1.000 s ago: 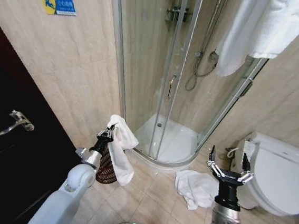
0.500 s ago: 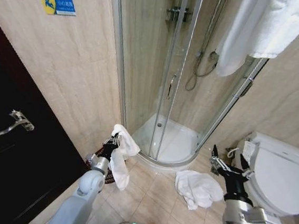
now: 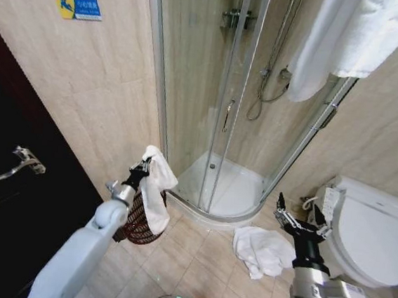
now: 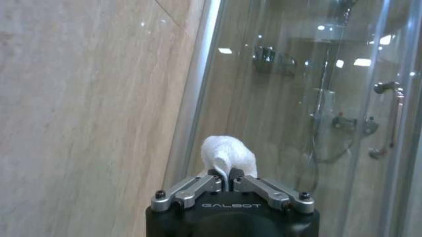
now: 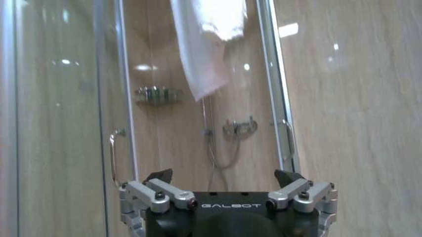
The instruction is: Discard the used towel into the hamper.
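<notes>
The left gripper (image 3: 143, 167), clamped on the white towel (image 3: 154, 190), holds it hanging lengthwise directly above the hamper (image 3: 135, 222) by the shower wall, while the right gripper (image 3: 298, 220) waits apart-fingered near the toilet (image 3: 374, 229).

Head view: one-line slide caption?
Left gripper holds a white towel above the hamper by the shower.

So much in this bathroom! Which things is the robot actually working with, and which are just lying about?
In the job:
left tool, shut on the towel
hamper, beneath that towel

Lying about:
second towel on the floor
hanging towels
toilet
shower door
right tool, open, idle
</notes>
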